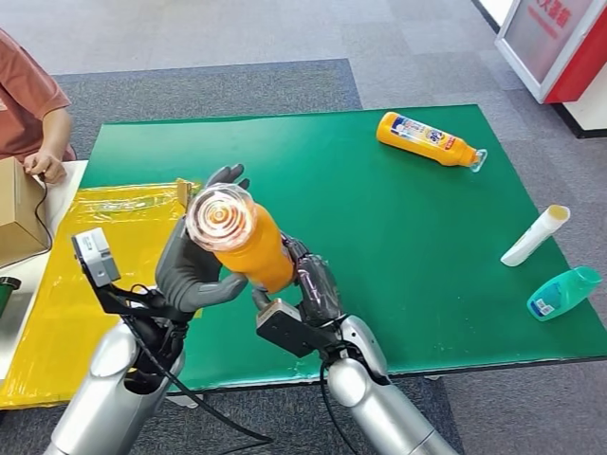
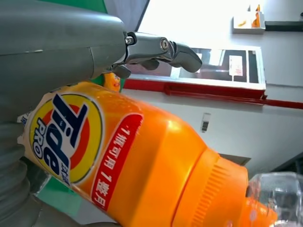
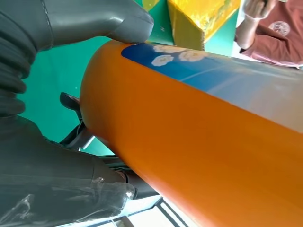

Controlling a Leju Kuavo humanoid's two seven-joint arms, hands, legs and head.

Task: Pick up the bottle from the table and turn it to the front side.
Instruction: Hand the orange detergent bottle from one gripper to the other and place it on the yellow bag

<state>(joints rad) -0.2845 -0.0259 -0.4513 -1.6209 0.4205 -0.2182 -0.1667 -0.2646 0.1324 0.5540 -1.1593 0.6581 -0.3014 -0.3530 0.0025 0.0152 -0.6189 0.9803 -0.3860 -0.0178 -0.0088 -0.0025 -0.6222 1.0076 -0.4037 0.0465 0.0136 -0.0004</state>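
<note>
An orange Tide bottle (image 1: pixel 261 248) is lifted above the green mat (image 1: pixel 401 246), its clear cap (image 1: pixel 222 217) pointing up towards my head. My left hand (image 1: pixel 188 270) cups the labelled body, thumb underneath and fingers reaching up behind it. My right hand (image 1: pixel 315 284) grips the base end. In the left wrist view the Tide logo on the bottle (image 2: pixel 143 161) faces the camera, with the fingers (image 2: pixel 178 49) stretched out beyond it. The right wrist view has the bottle's (image 3: pixel 200 142) blue back label, with the thumb (image 3: pixel 107 19) pressed on it.
A second orange bottle (image 1: pixel 426 139) lies at the mat's far side. A white tube (image 1: pixel 535 234) and a teal bottle (image 1: pixel 563 292) lie at the right edge. A yellow sheet (image 1: pixel 107 237) covers the left. A person (image 1: pixel 28 104) sits by a cardboard box (image 1: pixel 18 209).
</note>
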